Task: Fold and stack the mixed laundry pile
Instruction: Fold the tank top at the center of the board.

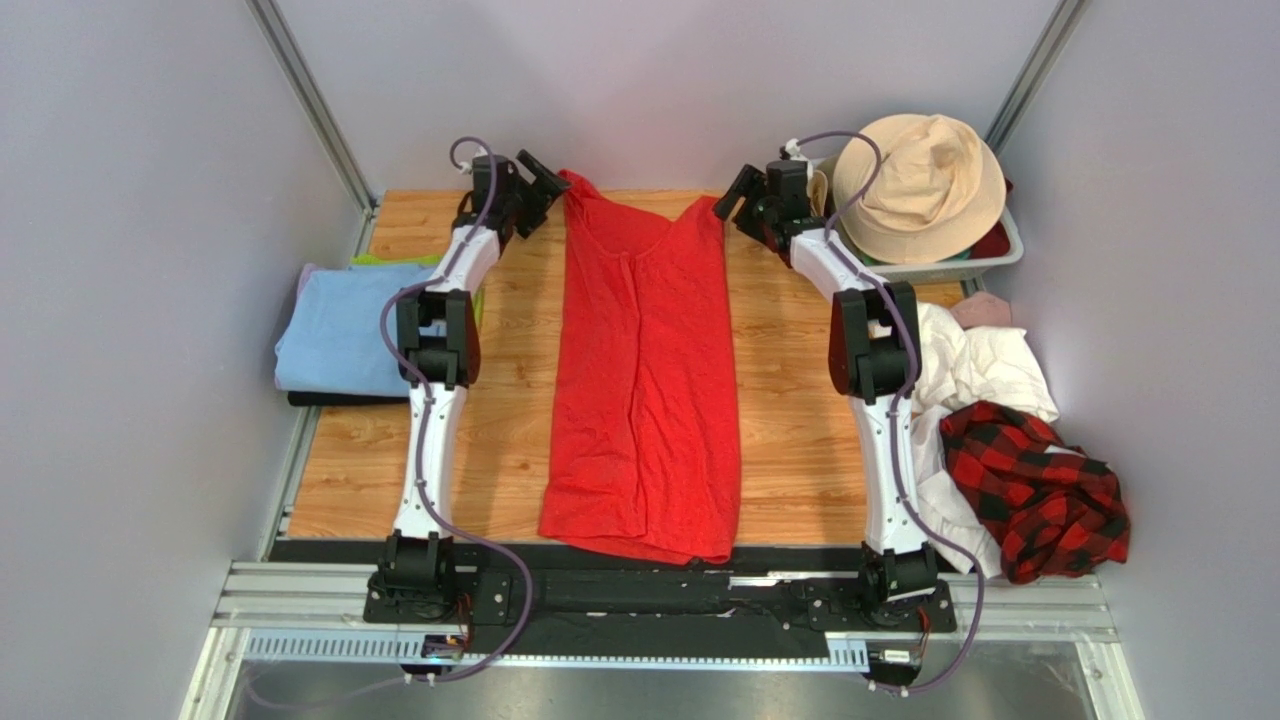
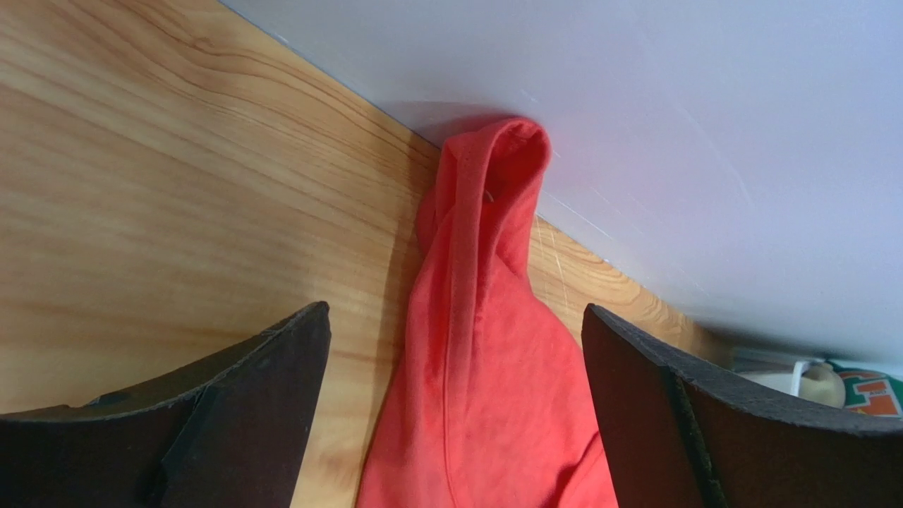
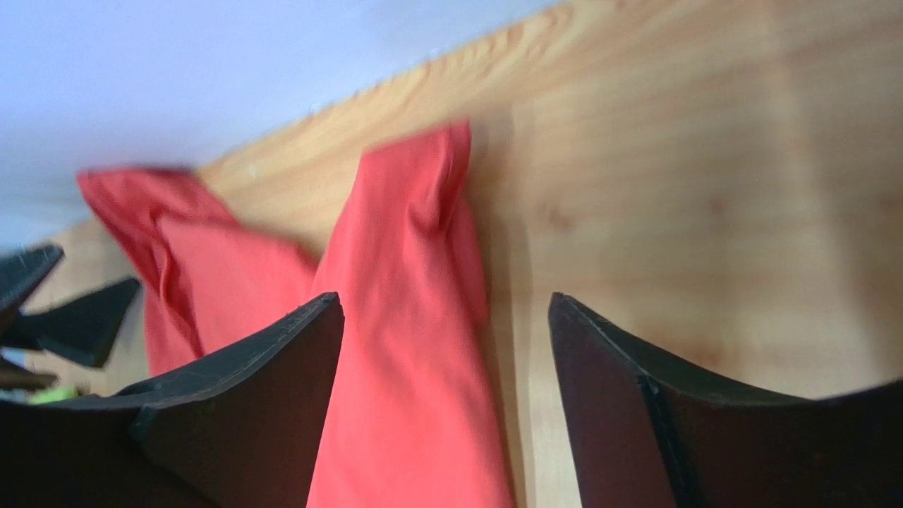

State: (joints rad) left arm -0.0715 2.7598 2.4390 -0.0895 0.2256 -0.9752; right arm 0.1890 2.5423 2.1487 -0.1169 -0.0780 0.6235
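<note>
A bright red T-shirt lies folded lengthwise down the middle of the wooden table, its two far corners pointing at the back wall. My left gripper is open just over the far left corner. My right gripper is open over the far right corner. Neither holds cloth. At the right edge lie white cloths, a red-and-black plaid shirt and a small pink piece.
A light blue folded cloth lies on black and green cloths at the left edge. A white slatted basket with a beige bucket hat stands at the back right. Grey walls close in on three sides.
</note>
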